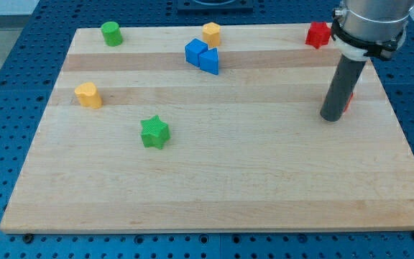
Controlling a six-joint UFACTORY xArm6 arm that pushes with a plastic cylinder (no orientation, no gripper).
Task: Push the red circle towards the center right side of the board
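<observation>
The red circle (350,101) is at the view's right side, mostly hidden behind my rod; only a thin red sliver shows at the rod's right edge. My tip (330,118) rests on the wooden board (214,194), touching or right next to the red circle's left side. A red star-like block (318,34) sits near the view's top right corner, above the rod.
A green cylinder (111,33) is at top left. A yellow hexagon (211,33) is at top centre, with a blue cube (195,50) and a blue triangle (210,62) touching just below it. A yellow heart (88,95) is at left, a green star (154,133) left of centre.
</observation>
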